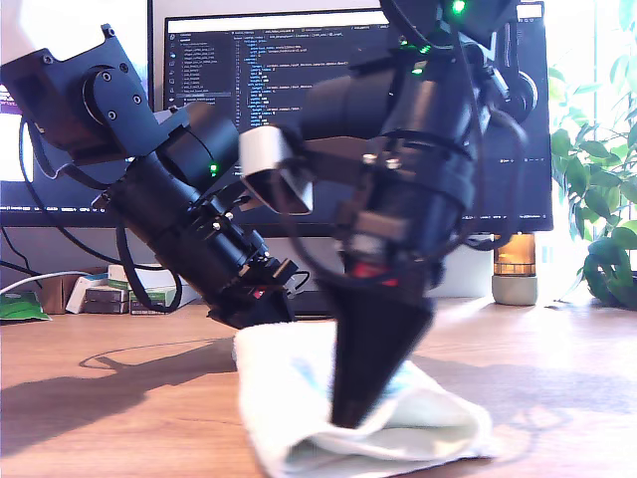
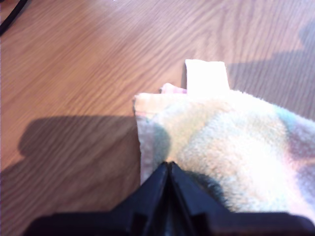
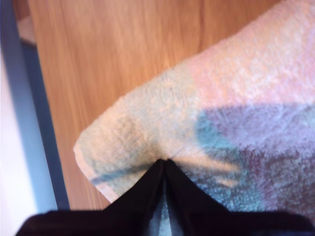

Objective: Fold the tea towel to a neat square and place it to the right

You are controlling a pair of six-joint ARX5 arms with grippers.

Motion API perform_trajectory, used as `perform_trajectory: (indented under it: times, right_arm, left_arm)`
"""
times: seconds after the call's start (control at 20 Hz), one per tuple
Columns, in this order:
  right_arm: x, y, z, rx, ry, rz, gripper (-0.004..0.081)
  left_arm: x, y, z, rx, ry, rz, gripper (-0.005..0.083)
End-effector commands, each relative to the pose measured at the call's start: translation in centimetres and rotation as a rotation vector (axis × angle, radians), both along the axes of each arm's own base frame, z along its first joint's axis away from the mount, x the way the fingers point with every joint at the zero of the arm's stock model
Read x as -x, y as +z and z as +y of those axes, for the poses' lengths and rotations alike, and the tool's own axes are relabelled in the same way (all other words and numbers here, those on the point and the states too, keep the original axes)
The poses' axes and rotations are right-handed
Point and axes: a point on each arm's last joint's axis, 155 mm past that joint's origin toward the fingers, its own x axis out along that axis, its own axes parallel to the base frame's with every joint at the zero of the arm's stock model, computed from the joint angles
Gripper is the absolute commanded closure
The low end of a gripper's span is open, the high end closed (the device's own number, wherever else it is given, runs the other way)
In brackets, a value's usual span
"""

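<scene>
The tea towel (image 1: 418, 428) is fluffy white cloth with faint pink and mint patches, lying partly folded on the wooden table (image 1: 119, 398). In the first wrist view my first gripper (image 2: 169, 165) is shut at the edge of the tea towel (image 2: 236, 147), near a corner with a pale tag (image 2: 206, 74). My second gripper (image 3: 165, 161) is shut on a rounded fold of the tea towel (image 3: 172, 113). In the exterior view one black arm's tip (image 1: 363, 398) pinches the raised fold. The other arm (image 1: 261, 299) reaches the towel's rear corner. Which arm is which cannot be told.
A monitor (image 1: 299, 60) stands behind the arms. A plant (image 1: 602, 199) and a small lit jar (image 1: 515, 271) are at the exterior view's right. Small boxes (image 1: 100, 294) are at its left. A table edge (image 3: 47, 123) runs close to the towel in the second wrist view.
</scene>
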Motion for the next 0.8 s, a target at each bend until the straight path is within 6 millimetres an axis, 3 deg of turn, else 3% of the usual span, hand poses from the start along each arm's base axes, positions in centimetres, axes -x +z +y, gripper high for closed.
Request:
perform_trajectory:
  times: [0.0, 0.2, 0.4, 0.75]
  right_arm:
    - [1.0, -1.6, 0.1, 0.026, -0.036, 0.047, 0.078]
    - [2.4, -1.0, 2.0, -0.033, -0.058, 0.103, 0.078]
    - [3.7, -1.0, 2.7, -0.03, -0.031, 0.112, 0.078]
    - [3.1, -0.8, 3.5, -0.057, -0.059, 0.097, 0.078]
  left_arm:
    - [0.8, -2.0, 0.1, -0.033, -0.013, 0.034, 0.0793]
    - [0.4, -1.7, -0.1, -0.053, -0.073, -0.035, 0.0793]
    - [-0.5, -1.0, -0.2, -0.048, -0.097, -0.101, 0.0793]
    - [-2.0, 0.8, -1.1, -0.034, -0.122, -0.201, 0.0793]
